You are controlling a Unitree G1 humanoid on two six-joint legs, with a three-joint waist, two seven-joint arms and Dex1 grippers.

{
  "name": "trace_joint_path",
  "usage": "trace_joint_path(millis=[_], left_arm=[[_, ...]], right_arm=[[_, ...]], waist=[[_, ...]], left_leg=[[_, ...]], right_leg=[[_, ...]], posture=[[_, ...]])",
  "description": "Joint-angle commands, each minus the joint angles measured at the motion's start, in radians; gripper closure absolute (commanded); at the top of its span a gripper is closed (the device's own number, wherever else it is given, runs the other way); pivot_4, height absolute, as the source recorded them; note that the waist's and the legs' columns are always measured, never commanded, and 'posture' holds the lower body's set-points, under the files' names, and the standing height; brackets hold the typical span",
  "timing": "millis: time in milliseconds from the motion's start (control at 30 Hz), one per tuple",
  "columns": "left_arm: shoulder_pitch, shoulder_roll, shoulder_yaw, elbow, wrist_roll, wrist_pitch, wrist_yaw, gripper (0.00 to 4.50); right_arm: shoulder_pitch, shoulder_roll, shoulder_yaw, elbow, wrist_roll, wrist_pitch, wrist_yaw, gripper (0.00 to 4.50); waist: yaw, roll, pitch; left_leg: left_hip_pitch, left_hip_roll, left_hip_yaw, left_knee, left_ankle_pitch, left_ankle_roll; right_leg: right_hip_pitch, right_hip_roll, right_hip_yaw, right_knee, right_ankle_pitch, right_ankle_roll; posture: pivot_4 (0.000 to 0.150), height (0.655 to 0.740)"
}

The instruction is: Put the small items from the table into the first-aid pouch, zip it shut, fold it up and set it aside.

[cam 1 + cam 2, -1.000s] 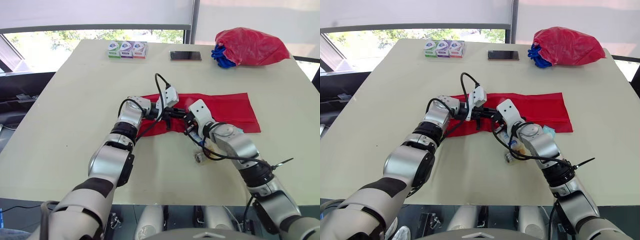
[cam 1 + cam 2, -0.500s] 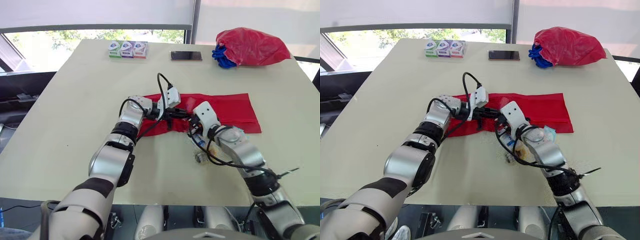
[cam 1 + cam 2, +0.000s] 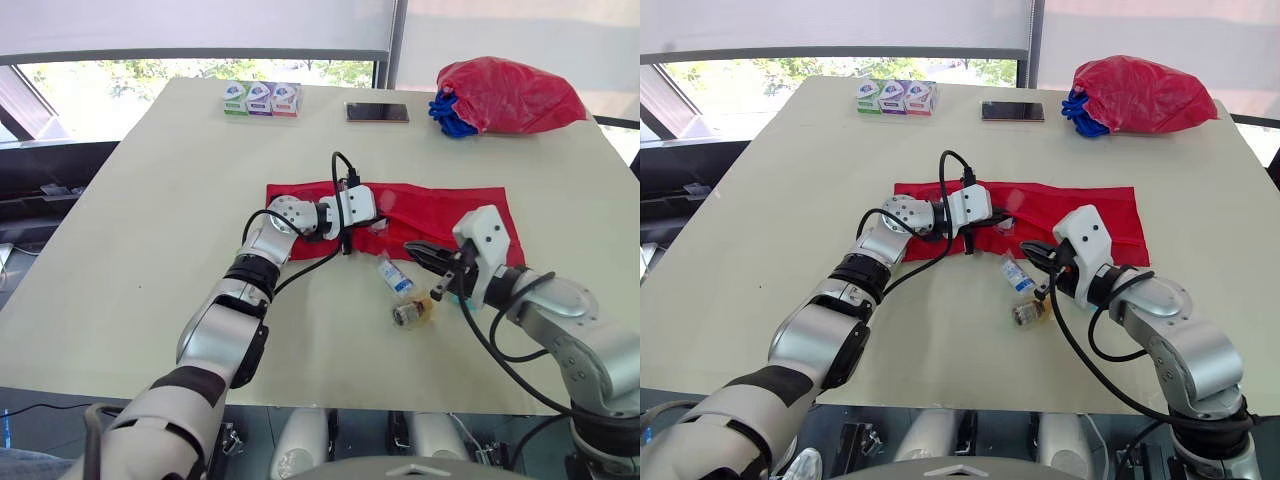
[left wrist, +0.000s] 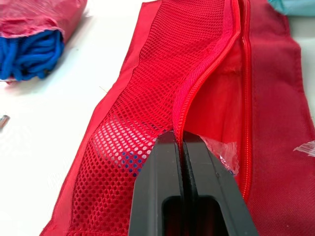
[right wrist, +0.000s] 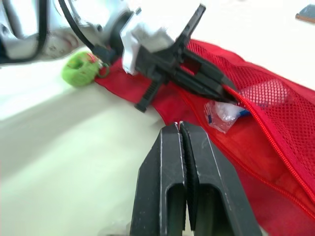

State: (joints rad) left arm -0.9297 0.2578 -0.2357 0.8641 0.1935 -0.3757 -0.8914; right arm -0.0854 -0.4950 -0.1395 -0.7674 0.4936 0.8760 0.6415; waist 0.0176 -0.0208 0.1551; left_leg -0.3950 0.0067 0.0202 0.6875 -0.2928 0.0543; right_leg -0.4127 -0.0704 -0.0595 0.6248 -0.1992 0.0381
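The red first-aid pouch (image 3: pixel 440 212) lies spread flat mid-table, its mesh pocket (image 4: pixel 147 93) unzipped. My left gripper (image 3: pixel 383 224) is shut on the pocket's zipper edge (image 4: pixel 197 93) and lifts it a little. A clear plastic packet (image 5: pixel 224 110) lies at the pocket mouth, and something shows through the mesh. My right gripper (image 3: pixel 412 247) hovers shut just in front of the pouch, holding nothing. Beside it on the table lie a small blue-labelled vial (image 3: pixel 397 277) and a small brownish jar (image 3: pixel 410 314). A teal packet (image 3: pixel 463 292) peeks out behind the right wrist.
Along the table's far edge stand three small boxes (image 3: pixel 260 98), a dark phone (image 3: pixel 377 112) and a red bag with blue cord (image 3: pixel 505 95). A green tag (image 5: pixel 81 71) lies by the pouch's left end. Bare tabletop (image 3: pixel 150 230) stretches to the left.
My right gripper has drawn back out of the pouch mouth, to the right and nearer the table's front. The left gripper keeps its hold on the zipper edge. The camera has shifted.
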Motion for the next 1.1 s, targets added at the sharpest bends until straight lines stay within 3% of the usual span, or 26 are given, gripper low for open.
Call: trace_joint_path(millis=[33,133,200,300,333,500,767,1100], left_arm=[[0.015,-0.008,0.016,-0.079,-0.040,0.042,0.003,4.50],[0.019,-0.004,0.015,-0.095,-0.046,0.059,0.003,4.50],[0.020,-0.001,0.018,-0.099,-0.052,0.072,0.002,4.50],[0.020,0.006,0.014,-0.088,-0.050,0.064,0.011,4.50],[0.020,0.007,0.013,-0.086,-0.052,0.063,0.012,4.50],[0.023,0.007,0.010,-0.086,-0.058,0.064,0.007,4.50],[0.016,0.008,0.008,-0.069,-0.059,0.061,0.000,4.50],[0.006,0.007,-0.001,-0.039,-0.051,0.040,-0.009,4.50]], right_arm=[[0.131,-0.094,-0.206,-0.017,0.069,-0.136,0.159,3.16],[0.235,-0.151,-0.392,0.022,0.166,-0.190,0.273,2.01],[0.287,-0.180,-0.509,0.041,0.228,-0.206,0.328,1.63],[0.349,-0.224,-0.598,0.054,0.270,-0.221,0.370,0.24],[0.367,-0.235,-0.614,0.056,0.278,-0.226,0.380,0.06],[0.391,-0.262,-0.618,0.046,0.314,-0.237,0.360,0.06],[0.343,-0.258,-0.471,0.000,0.309,-0.244,0.251,0.06],[0.108,-0.295,-0.042,0.064,0.066,-0.218,0.094,0.06]], waist=[[0.001,0.000,0.000],[-0.004,0.000,0.000],[0.002,0.000,0.001],[0.000,0.000,0.000],[0.000,0.000,0.000],[-0.001,0.000,0.000],[-0.001,0.000,0.000],[-0.002,0.000,0.000]], left_leg=[[0.000,-0.001,0.000,0.000,0.000,0.000],[0.001,0.000,0.001,0.001,0.000,0.001],[0.002,0.001,0.000,0.001,0.000,0.000],[0.003,0.001,0.002,0.001,0.000,0.000],[0.002,0.001,0.002,0.001,0.000,0.000],[0.003,0.001,0.002,0.001,0.000,0.001],[0.002,0.001,0.002,0.001,0.000,0.001],[0.002,0.001,0.002,0.001,0.000,0.000]], right_leg=[[0.000,0.000,0.000,0.000,0.000,0.000],[0.000,0.000,0.001,0.000,0.000,0.000],[0.001,0.002,0.002,0.001,-0.001,0.002],[0.001,0.001,0.003,0.001,0.000,0.000],[0.001,0.001,0.003,0.001,0.000,0.000],[0.001,0.001,0.003,0.001,0.000,0.000],[0.001,0.001,0.003,0.001,0.000,0.000],[0.001,0.001,0.003,0.001,0.000,0.000]], posture=[[0.150,0.7400],[0.150,0.7400],[0.150,0.7400],[0.150,0.7400],[0.150,0.7400],[0.150,0.7400],[0.150,0.7400],[0.150,0.7400]])
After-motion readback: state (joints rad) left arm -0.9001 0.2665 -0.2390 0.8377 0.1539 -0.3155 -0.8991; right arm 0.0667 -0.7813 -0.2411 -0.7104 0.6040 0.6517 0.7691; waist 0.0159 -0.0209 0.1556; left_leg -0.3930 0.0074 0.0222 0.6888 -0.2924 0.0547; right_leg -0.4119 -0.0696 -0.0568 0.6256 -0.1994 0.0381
